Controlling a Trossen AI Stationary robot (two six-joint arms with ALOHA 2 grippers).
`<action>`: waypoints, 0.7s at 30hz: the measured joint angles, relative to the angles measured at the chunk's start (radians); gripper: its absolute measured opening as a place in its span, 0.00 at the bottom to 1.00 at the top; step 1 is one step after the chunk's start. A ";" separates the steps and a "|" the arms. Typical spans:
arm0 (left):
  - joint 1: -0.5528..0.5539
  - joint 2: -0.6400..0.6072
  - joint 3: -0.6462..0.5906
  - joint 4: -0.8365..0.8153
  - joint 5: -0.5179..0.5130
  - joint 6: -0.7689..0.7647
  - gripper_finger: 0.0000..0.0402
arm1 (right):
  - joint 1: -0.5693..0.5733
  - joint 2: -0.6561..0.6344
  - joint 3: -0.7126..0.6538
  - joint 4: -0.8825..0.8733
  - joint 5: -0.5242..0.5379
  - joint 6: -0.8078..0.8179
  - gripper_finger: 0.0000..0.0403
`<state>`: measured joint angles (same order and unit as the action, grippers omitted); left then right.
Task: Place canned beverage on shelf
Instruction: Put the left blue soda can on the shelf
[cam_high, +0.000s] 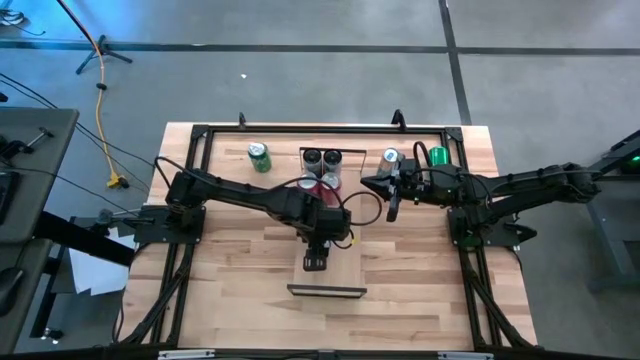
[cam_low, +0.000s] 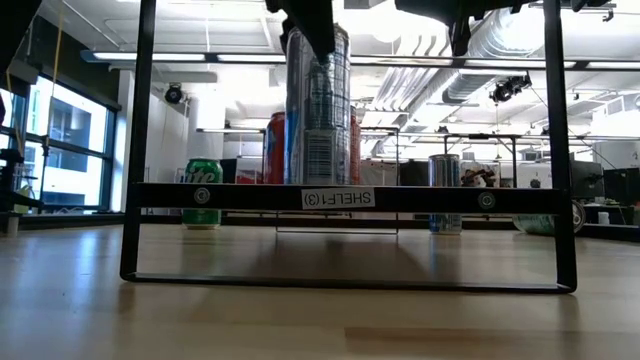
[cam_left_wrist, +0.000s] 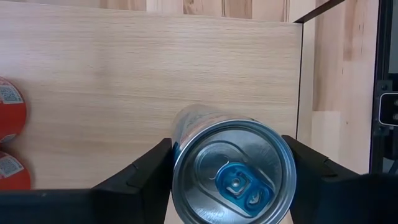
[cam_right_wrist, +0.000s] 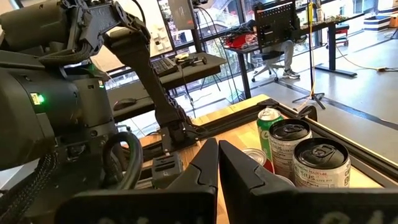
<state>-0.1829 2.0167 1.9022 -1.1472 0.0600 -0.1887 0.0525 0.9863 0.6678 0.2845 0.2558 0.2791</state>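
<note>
High view: the left gripper (cam_high: 315, 262) hangs over the shelf (cam_high: 326, 272), a pale board lying between the two arms with a dark frame at its near short end. The can it carries is hidden beneath the wrist here. Just beyond the gripper, toward the table's far edge, two dark-topped cans (cam_high: 322, 158) stand side by side with red cans (cam_high: 327, 183) in front of them; a green can (cam_high: 260, 157) stands farther off to the gripper's left. The right gripper (cam_high: 391, 207) waits off to the right, near a silver-topped can (cam_high: 390, 157) and a green object (cam_high: 437, 155).

Low view: the silver-blue canned beverage (cam_low: 318, 108) stands upright, long axis vertical, its foot at the shelf's dark frame bar (cam_low: 338, 198) labelled SHELF1(3); the left gripper's fingers (cam_low: 312, 22) come down onto its top. Whether its base touches the board cannot be told. Behind it stand a red can (cam_low: 275, 148), a green can (cam_low: 203, 192) and a blue-and-silver can (cam_low: 445, 192).

Left wrist view: the can's lid (cam_left_wrist: 234, 173) faces the camera, silver with a blue pull tab, body running straight away toward the board (cam_left_wrist: 143, 81). Both dark fingers (cam_left_wrist: 140, 176) press its sides, parted just the can's width. Two red cans (cam_left_wrist: 12, 143) stand beside it on the board.

Right wrist view: the right gripper's fingers (cam_right_wrist: 202, 168) lie together, holding nothing; two dark-topped cans (cam_right_wrist: 308, 158) and a green one (cam_right_wrist: 268, 124) stand ahead of them.
</note>
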 joint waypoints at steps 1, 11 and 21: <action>0.000 -0.001 -0.001 -0.001 0.000 0.000 0.53 | 0.000 0.000 0.000 -0.002 0.000 0.000 0.00; -0.002 0.002 -0.007 -0.019 0.008 -0.012 0.76 | 0.000 0.000 0.000 -0.006 0.000 0.000 0.00; 0.020 -0.010 0.000 -0.028 0.098 -0.009 0.93 | 0.000 0.000 0.000 -0.006 0.000 0.000 0.00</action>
<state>-0.1632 2.0064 1.9023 -1.1752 0.1582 -0.1974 0.0524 0.9863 0.6678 0.2783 0.2558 0.2790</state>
